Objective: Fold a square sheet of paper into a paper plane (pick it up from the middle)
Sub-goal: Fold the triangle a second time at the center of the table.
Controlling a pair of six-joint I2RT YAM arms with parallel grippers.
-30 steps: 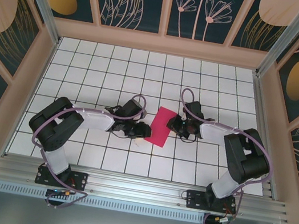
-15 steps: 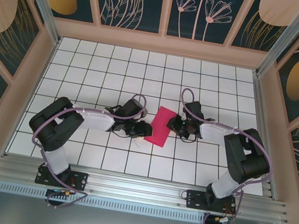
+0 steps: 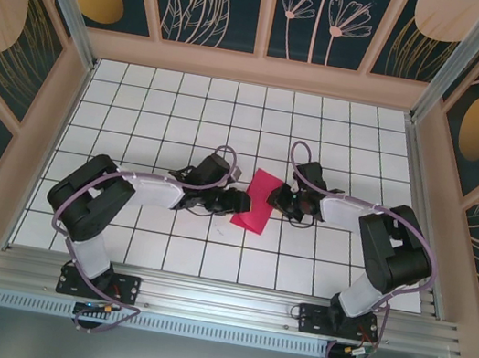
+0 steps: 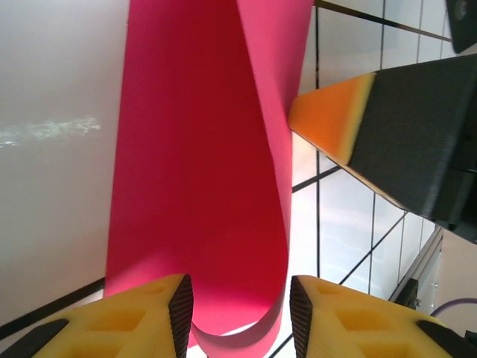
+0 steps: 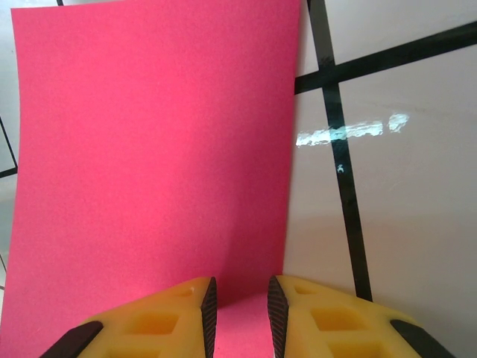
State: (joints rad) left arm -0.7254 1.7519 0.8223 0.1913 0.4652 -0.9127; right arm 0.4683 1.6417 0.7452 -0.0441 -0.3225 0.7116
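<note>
Left claw [image 3: 237,203] and right claw [image 3: 280,201], top view: they face each other across the square sheet of thin magenta-pink paper [image 3: 257,202]. It lies near the middle of the white grid-tiled surface [image 3: 159,109] as a slanted oblong, narrower than a square, so it is judged to be doubled over.

Left wrist view: your left claw is released. Its yellow fingers [image 4: 134,317] stand apart around the sheet's rounded bend, a soft loop and not yet a crease. The right claw's orange-tipped finger [image 4: 335,119] meets the far edge.

Right wrist view: the right claw's jaws stand narrowly apart over the flat sheet, close to one side edge. You cannot tell whether they nip it or merely pin it.

To do this fold well, keep that edge anchored, check that the edges align, then flatten the loop from its middle outward.
</note>
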